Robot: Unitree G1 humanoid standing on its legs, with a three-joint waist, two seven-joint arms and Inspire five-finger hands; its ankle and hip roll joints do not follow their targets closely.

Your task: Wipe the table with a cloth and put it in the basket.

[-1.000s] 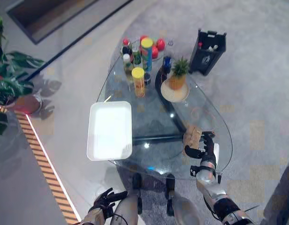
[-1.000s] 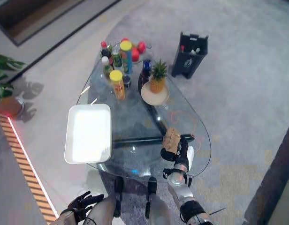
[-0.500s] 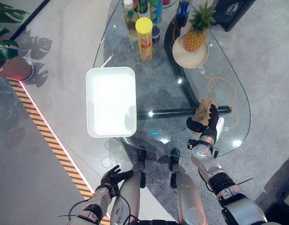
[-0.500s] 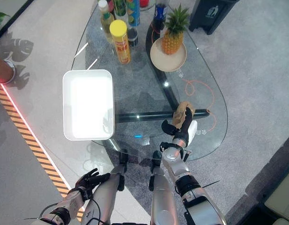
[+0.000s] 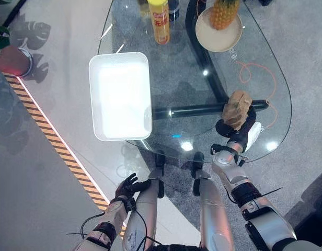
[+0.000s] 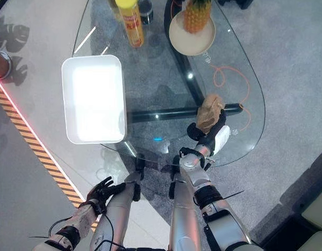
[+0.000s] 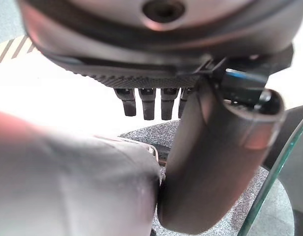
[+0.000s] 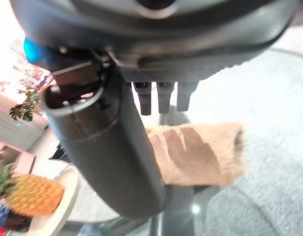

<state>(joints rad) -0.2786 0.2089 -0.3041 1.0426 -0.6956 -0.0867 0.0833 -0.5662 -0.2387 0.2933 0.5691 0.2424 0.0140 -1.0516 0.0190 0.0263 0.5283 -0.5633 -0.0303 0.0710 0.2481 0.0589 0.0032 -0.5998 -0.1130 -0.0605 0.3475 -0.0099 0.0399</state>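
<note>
Right hand point(image 5: 235, 130) at about 4 o'clock on the glass worktop point(image 5: 176, 78), fingers spread open just above the tan cloth point(image 5: 236, 106), bunched so it can be pressed down for wiping. Left hand point(image 5: 127, 186) hangs low at 7 o'clock, fingers relaxed and empty. White tray point(image 5: 120, 94) lies at 9 o'clock.

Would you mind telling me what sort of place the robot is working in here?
Probably a lounge or showroom corner, not a workshop: a low rounded glass table on grey carpet, a pineapple on a round beige plate, a tall yellow-lidded snack can and a white rectangular tray.
</note>
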